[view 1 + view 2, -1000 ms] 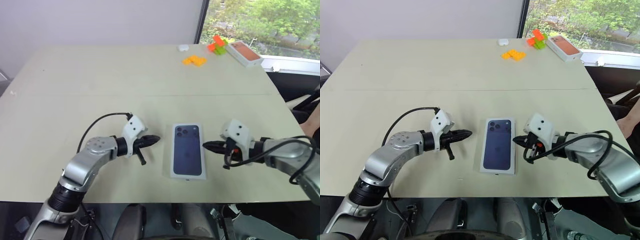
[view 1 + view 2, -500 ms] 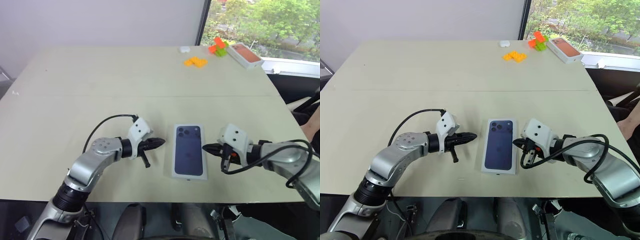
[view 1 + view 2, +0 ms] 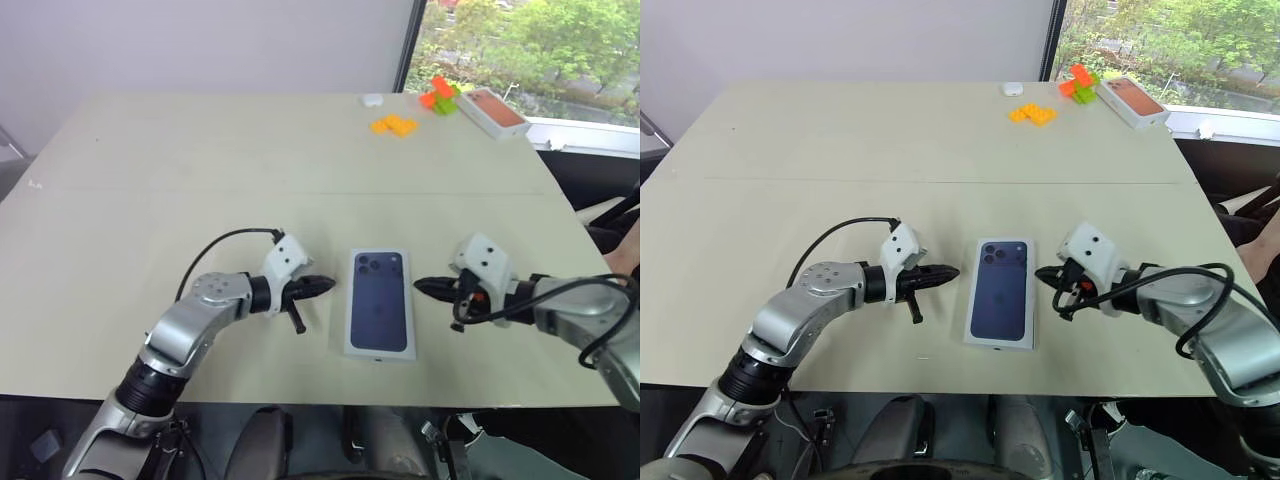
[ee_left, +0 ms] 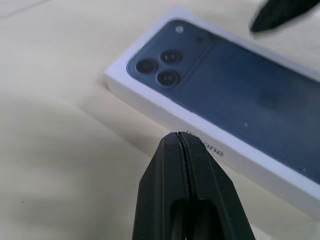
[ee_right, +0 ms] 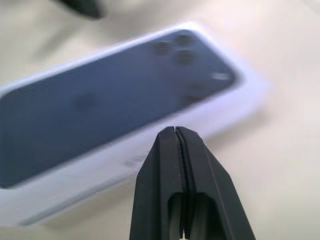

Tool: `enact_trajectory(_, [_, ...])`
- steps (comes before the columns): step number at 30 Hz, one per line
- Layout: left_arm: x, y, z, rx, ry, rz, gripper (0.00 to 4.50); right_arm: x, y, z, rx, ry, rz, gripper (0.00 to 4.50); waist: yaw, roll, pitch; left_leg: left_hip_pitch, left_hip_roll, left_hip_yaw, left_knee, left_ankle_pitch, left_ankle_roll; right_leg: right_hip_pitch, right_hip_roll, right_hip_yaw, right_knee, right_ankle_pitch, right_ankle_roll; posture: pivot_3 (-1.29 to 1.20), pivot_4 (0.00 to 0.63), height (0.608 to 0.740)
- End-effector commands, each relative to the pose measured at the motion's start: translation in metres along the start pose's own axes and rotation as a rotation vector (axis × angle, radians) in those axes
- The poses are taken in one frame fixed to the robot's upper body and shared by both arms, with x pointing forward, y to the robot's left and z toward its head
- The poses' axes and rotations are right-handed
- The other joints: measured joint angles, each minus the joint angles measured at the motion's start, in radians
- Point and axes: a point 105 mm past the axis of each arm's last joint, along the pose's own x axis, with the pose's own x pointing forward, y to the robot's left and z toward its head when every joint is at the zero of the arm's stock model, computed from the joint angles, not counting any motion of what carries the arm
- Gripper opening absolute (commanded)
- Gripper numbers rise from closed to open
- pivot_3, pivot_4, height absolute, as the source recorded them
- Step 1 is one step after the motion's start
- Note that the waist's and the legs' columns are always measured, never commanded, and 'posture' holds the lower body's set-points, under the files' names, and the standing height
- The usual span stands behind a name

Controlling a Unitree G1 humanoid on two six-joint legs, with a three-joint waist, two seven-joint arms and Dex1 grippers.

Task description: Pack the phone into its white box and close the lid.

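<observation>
White box (image 3: 349, 318) lies flat near the front edge of the table (image 3: 150, 180), centred between both arms, long side running away from the robot. Its top face shows a dark navy phone (image 3: 379, 301) back with the camera cluster at the far-left corner; can't tell whether that is the phone itself lying in the tray or a picture on a shut lid. Left gripper (image 3: 324, 285) sits just beside the box's left long edge, fingers pressed together, holding nothing, tip aimed at the box with a small gap. Right gripper (image 3: 422, 287) mirrors it on the right side, fingers also closed and empty, tip near but apart from the box. A black cable (image 3: 215, 244) loops off the left wrist.

Nothing stands between grippers and box. Table is pale beige with a seam across the middle. Far right corner: orange blocks (image 3: 391, 124), orange and green blocks (image 3: 438, 93), a small white item (image 3: 371, 99), an orange-red-topped box (image 3: 491, 109). Behind: grey wall, window with trees.
</observation>
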Motion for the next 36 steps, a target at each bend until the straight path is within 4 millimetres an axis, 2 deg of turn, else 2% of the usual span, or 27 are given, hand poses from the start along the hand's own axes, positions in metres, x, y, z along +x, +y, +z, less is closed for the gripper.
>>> enact_trajectory(1, [0.005, -0.005, 0.007, 0.049, 0.005, -0.037, 0.00, -0.001, -0.002, -0.002, -0.056, 0.021, -0.016, 0.03, 0.000, 0.000, 0.000, -0.001, 0.000, 0.000, 0.000, 0.000, 0.000, -0.001, 0.000, 0.000, 0.000, 0.000, 0.000, 0.00, 0.150, 0.740])
enact_trajectory(5, [0.013, -0.011, 0.006, 0.068, 0.024, -0.070, 0.00, 0.007, 0.002, -0.008, -0.066, 0.038, -0.004, 0.03, 0.000, 0.000, 0.000, -0.002, 0.000, 0.000, 0.000, 0.000, 0.000, -0.002, -0.001, 0.000, 0.000, 0.000, 0.000, 0.00, 0.150, 0.740])
enact_trajectory(11, [0.019, -0.018, 0.011, 0.075, 0.003, -0.098, 0.00, 0.010, 0.008, -0.004, -0.064, 0.016, 0.021, 0.03, 0.000, 0.000, 0.000, -0.002, -0.001, 0.000, 0.000, 0.000, 0.000, -0.002, -0.001, 0.000, 0.000, 0.000, 0.000, 0.00, 0.150, 0.740])
enact_trajectory(20, [0.015, -0.023, 0.022, 0.037, -0.062, -0.116, 0.00, 0.006, 0.012, 0.001, -0.066, -0.006, 0.038, 0.03, 0.000, 0.000, 0.000, -0.002, 0.000, 0.000, 0.000, 0.000, 0.000, -0.002, -0.001, 0.000, 0.000, 0.000, 0.000, 0.00, 0.150, 0.740])
enact_trajectory(29, [0.014, -0.027, 0.029, 0.022, -0.095, -0.128, 0.00, 0.004, 0.008, -0.005, -0.067, 0.012, 0.031, 0.03, 0.000, 0.000, 0.000, -0.001, 0.000, 0.000, 0.000, 0.000, 0.000, -0.002, 0.000, 0.000, 0.001, 0.000, 0.000, 0.00, 0.150, 0.740])
enact_trajectory(33, [0.011, -0.023, 0.031, 0.012, -0.112, -0.103, 0.00, 0.000, 0.000, -0.003, -0.085, 0.002, -0.006, 0.03, 0.000, 0.000, 0.000, -0.002, 0.000, 0.000, 0.000, 0.000, 0.000, -0.002, 0.000, 0.000, 0.001, 0.000, 0.000, 0.00, 0.150, 0.740])
enact_trajectory(36, [0.006, -0.012, 0.033, -0.002, -0.121, -0.054, 0.00, -0.004, -0.004, 0.005, -0.079, -0.031, -0.019, 0.03, 0.000, 0.000, 0.000, -0.002, 0.000, 0.000, 0.000, 0.000, 0.000, -0.002, 0.000, 0.000, 0.000, 0.000, 0.000, 0.00, 0.150, 0.740])
